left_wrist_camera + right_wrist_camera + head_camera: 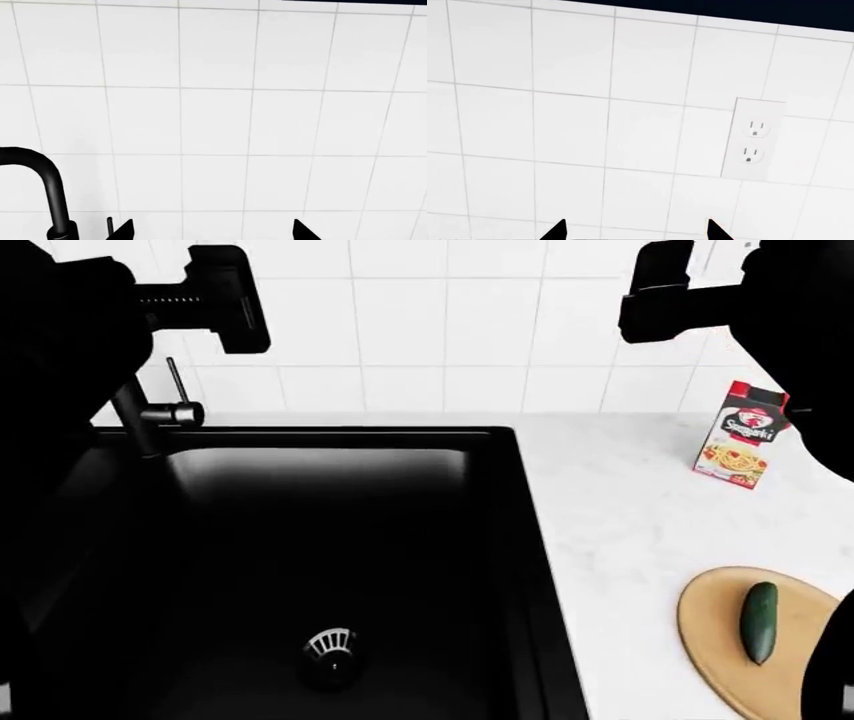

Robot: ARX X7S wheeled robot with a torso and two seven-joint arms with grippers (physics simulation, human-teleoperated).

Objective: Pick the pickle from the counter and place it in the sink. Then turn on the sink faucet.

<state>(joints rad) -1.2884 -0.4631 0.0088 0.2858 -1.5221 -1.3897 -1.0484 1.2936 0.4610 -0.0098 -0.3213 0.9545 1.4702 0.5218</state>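
The dark green pickle point(759, 622) lies on a round wooden board point(721, 650) on the white marble counter point(627, 530), at the front right. The black sink point(267, 560) with a silver drain strainer point(331, 644) fills the middle. The black faucet point(140, 415) with its thin lever point(171, 375) stands at the sink's back left; its curved spout also shows in the left wrist view point(50, 185). My left gripper point(213, 231) is open and empty, raised by the faucet, facing the tiled wall. My right gripper point(635, 230) is open and empty, raised high, facing the wall.
A red and white spaghetti box point(741, 435) stands on the counter at the back right. A white wall socket point(752, 140) is on the tiled wall. The board overhangs the view's lower right edge.
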